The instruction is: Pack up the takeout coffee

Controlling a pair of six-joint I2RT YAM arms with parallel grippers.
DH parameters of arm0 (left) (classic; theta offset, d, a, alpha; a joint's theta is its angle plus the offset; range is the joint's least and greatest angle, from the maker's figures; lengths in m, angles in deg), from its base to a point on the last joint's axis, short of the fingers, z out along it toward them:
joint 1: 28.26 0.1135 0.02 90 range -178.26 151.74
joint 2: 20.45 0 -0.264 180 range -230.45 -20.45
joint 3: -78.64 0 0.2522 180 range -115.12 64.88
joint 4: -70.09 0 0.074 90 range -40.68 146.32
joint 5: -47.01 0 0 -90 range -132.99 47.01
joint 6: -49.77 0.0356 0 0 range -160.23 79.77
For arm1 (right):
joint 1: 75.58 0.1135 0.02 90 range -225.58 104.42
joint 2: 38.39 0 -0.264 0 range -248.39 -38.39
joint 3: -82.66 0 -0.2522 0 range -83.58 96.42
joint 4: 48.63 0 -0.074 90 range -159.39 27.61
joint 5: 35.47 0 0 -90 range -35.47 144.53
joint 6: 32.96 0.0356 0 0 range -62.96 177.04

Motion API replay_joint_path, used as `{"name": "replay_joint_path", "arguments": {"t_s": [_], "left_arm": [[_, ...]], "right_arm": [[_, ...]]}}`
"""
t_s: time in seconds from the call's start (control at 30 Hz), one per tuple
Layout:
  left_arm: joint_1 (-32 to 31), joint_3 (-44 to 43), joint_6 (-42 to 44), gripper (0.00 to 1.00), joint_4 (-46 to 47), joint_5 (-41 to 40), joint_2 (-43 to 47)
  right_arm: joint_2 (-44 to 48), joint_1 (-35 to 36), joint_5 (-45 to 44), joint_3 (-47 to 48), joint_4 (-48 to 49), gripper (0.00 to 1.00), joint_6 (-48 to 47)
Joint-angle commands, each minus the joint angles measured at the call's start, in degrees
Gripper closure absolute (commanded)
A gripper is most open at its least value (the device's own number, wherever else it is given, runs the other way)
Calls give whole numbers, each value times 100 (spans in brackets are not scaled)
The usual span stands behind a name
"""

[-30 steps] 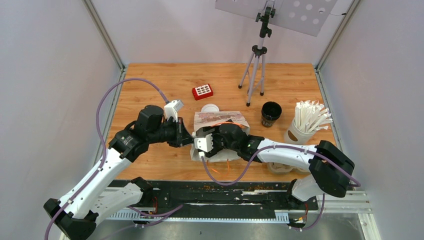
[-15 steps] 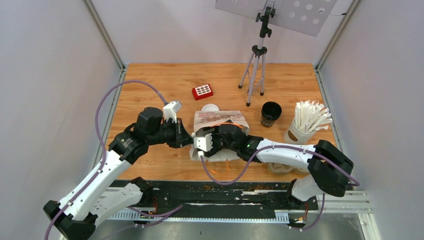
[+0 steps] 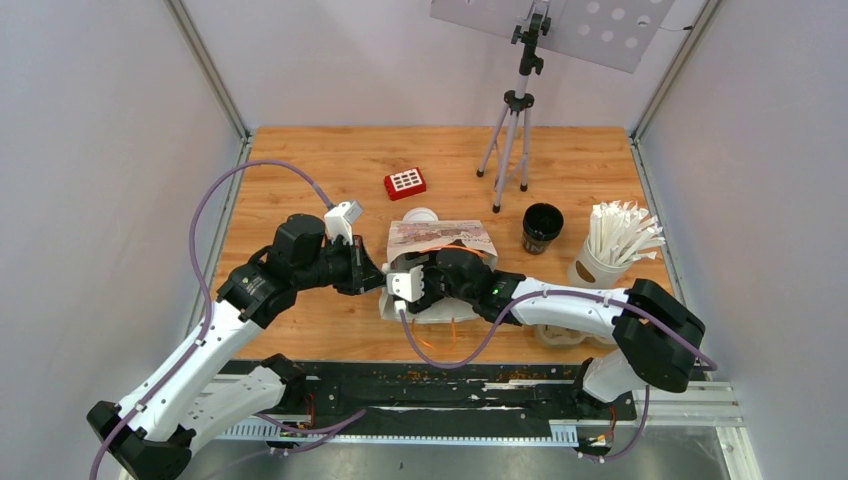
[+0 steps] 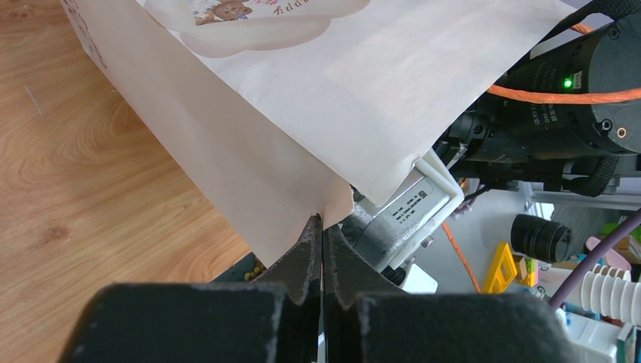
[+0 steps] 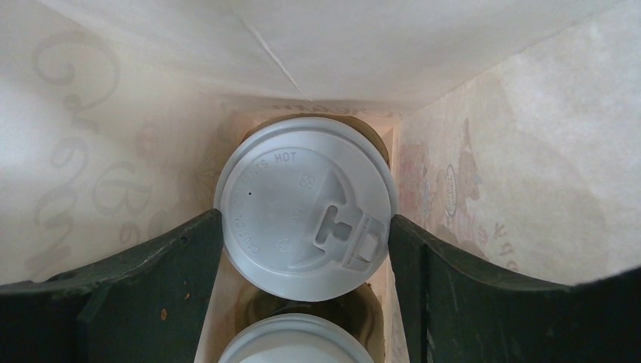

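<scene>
**Lidded cup between open fingers inside held-open bag**

Paper bag [image 3: 440, 238] sits mid-worktop [image 3: 300, 180]. Left fingers [image 4: 306, 257] are pressed together, pinching the bag's mouth edge, likely to keep it open and steady. Inside the bag, right fingers [image 5: 151, 295] are open on both sides of 1 lidded cup [image 5: 305, 208]. A 2nd lid [image 5: 291, 344] sits just beside it.

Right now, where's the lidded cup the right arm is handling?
Right wrist view, centre: the lidded cup sits between the fingers of the right tool, inside the paper bag, with a second lid at the bottom edge.
</scene>
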Motion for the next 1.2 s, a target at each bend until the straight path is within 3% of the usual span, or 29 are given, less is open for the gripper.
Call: {"name": "replay_joint_path", "arguments": {"t_s": [0.0, 0.27, 1.17], "left_arm": [[-89, -40, -227, 100, 508, 577, 103], [-93, -98, -284, 100, 426, 490, 154], [-88, -53, -289, 100, 439, 356, 131]], "right_arm": [[-120, 9, -233, 219, 211, 21, 235], [122, 9, -191, 155, 142, 12, 256], [733, -1, 718, 67, -590, 9, 257]]}}
